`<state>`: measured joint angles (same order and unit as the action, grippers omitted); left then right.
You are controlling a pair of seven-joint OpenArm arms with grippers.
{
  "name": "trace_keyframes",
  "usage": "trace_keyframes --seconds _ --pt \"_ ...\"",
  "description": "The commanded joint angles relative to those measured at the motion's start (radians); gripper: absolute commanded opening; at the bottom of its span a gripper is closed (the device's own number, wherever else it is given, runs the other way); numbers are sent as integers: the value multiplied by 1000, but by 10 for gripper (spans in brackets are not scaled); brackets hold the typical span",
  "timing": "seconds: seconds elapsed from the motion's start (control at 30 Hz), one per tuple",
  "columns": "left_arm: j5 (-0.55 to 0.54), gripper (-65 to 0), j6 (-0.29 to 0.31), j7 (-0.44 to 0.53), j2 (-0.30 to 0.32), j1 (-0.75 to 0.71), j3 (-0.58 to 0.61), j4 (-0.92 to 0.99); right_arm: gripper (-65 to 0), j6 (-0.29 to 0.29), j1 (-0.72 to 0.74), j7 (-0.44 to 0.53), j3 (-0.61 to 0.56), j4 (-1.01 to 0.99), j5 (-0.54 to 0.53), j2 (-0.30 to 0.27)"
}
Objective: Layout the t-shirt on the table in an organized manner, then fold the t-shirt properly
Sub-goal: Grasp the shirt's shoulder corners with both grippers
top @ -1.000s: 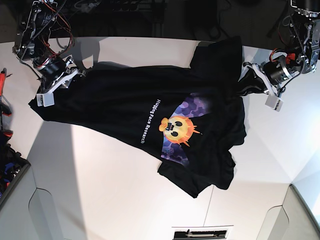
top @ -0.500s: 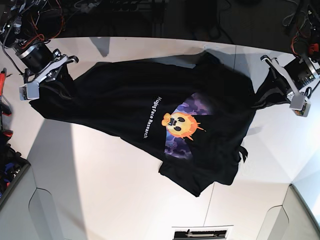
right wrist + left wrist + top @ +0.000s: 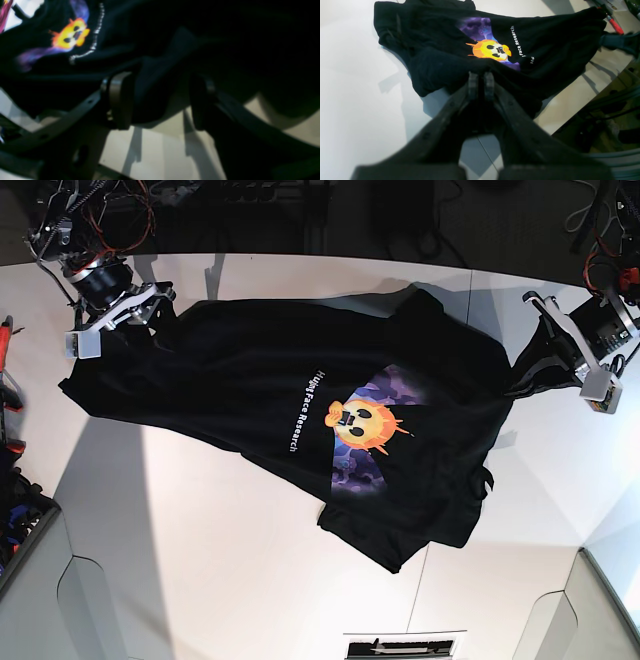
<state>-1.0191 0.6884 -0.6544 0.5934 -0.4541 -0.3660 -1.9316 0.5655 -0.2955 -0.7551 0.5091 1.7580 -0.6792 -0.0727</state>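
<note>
One edge of the t-shirt [image 3: 270, 360] is pinched by the L gripper [image 3: 512, 393], w/ its tips shut on the cloth. The sun face [image 3: 365, 427] is seen nearer to it than to the R gripper [image 3: 165, 338], whose tips are spread apart. From the sun face, the shirt's long way is run past the words [image 3: 306, 412] toward the R gripper, on the table [image 3: 200, 580]. For the next grab, prob. that far end is best reached by the R arm.

t-shirt [image 3: 260, 360]: plain black, white lettering
sun-face graphic [image 3: 365, 428]: orangey yellow, on a purple-blue patch
table [image 3: 220, 530]: just white
</note>
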Motion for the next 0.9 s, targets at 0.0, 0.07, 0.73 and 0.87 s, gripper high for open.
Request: trace_keyframes --seconds 0.0,0.07,0.73,0.87 --pt "-24 -650 10 21 16 5 -9 -16 -301 6 10 47 3 -7 -17 -9" --pt "-24 -650 10 21 16 5 -9 -16 -301 6 28 66 3 -48 -16 -10" --pt "-16 -650 10 -1 16 5 -11 -16 -650 14 170 -62 -2 -84 -96 -11" --pt "-82 -650 10 0 3 3 -71 -16 -650 16 153 -154 -2 -19 -204 -10"
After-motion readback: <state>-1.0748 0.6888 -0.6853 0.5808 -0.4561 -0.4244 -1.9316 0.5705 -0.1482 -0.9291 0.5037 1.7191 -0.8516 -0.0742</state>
